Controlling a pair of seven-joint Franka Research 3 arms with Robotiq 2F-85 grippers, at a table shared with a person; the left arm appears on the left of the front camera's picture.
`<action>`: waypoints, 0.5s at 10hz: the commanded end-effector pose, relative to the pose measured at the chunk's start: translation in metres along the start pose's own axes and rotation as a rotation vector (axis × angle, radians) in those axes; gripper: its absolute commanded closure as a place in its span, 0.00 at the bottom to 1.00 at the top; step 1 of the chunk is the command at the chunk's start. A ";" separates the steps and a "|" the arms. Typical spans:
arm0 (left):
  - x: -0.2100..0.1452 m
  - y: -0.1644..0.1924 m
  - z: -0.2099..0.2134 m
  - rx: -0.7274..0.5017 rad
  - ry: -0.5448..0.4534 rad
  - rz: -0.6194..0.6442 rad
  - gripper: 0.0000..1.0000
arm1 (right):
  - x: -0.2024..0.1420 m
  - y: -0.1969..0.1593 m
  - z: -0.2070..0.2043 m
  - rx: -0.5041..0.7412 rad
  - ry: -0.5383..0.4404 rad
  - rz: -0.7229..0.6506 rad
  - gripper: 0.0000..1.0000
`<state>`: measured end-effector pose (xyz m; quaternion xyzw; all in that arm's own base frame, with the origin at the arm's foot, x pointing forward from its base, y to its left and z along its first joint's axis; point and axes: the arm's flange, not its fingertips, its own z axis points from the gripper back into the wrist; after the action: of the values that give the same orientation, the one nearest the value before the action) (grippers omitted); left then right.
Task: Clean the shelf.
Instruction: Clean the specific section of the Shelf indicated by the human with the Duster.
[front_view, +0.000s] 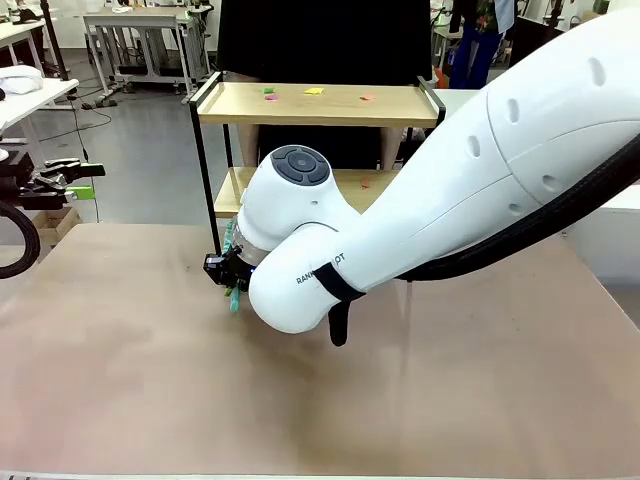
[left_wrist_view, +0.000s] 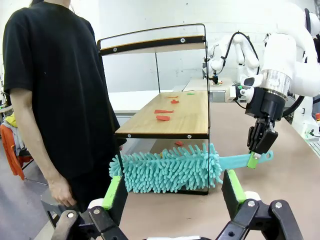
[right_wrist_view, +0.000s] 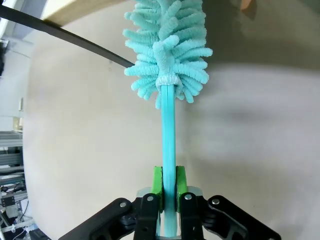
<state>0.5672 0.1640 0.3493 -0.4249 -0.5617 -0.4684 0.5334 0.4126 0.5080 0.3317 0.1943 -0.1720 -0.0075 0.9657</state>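
The shelf (front_view: 320, 105) stands at the table's far side, with small coloured scraps (front_view: 313, 91) on its top board. In the left wrist view red scraps (left_wrist_view: 163, 118) lie on the lower board of the shelf (left_wrist_view: 190, 120). My right gripper (left_wrist_view: 260, 147) is shut on the handle of a teal fluffy duster (left_wrist_view: 165, 170), whose head hangs low beside the shelf's end, under the lower board. The right wrist view shows the right gripper (right_wrist_view: 169, 182) clamped on the duster (right_wrist_view: 167, 45) near the shelf's black bar (right_wrist_view: 75, 40). My left gripper (left_wrist_view: 172, 192) is open, holding nothing.
A person in a black shirt (left_wrist_view: 55, 90) stands right by the shelf, one hand (left_wrist_view: 62, 192) hanging low. My right arm (front_view: 450, 200) spans the table in front of the shelf. The left gripper (front_view: 75, 180) sits off the table's left edge. One red scrap (left_wrist_view: 178, 143) lies under the shelf.
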 end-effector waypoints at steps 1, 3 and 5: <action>0.001 -0.001 0.000 -0.003 0.008 -0.006 0.00 | -0.004 0.013 -0.007 -0.065 -0.025 -0.003 0.87; 0.001 -0.001 0.000 -0.003 0.008 -0.006 0.00 | -0.002 0.000 -0.004 -0.019 0.006 0.007 0.87; 0.001 -0.001 0.000 -0.003 0.008 -0.006 0.00 | -0.002 0.000 -0.004 -0.019 0.006 0.007 0.87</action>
<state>0.5672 0.1641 0.3493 -0.4248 -0.5617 -0.4684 0.5335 0.4129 0.5123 0.3270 0.1723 -0.1730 -0.0050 0.9697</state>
